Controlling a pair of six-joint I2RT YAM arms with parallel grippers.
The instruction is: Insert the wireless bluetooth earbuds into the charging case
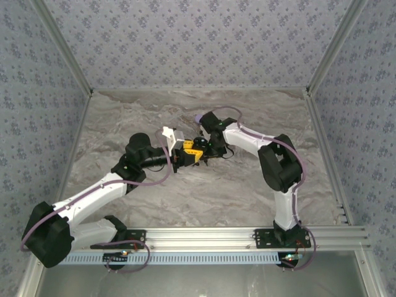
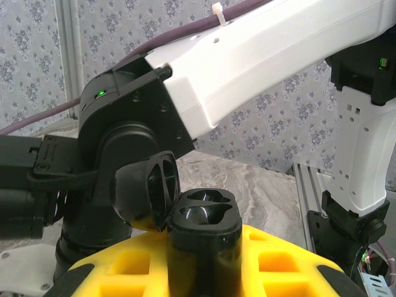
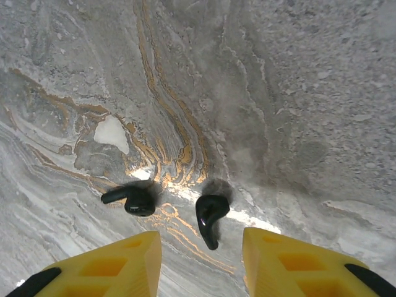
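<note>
Two black earbuds lie on the marbled table: one (image 3: 133, 199) on the left with its stem pointing left, the other (image 3: 209, 216) a little to its right with its stem pointing toward me. My right gripper (image 3: 199, 246) hovers open just above them, and the right earbud sits between its yellow fingers (image 3: 291, 263). My left gripper (image 2: 204, 269) is shut on the black charging case (image 2: 204, 226) and holds it upright. The case's lid (image 2: 148, 192) is swung open to the left, and both sockets are bare. From above, the two grippers (image 1: 190, 153) (image 1: 208, 148) meet at mid-table.
The right arm's white link (image 2: 278, 55) and black wrist joint (image 2: 124, 124) hang close over the held case. A small lilac round thing (image 1: 198, 117) lies behind the right wrist. An aluminium rail (image 1: 204, 235) runs along the near edge, and patterned walls enclose the table.
</note>
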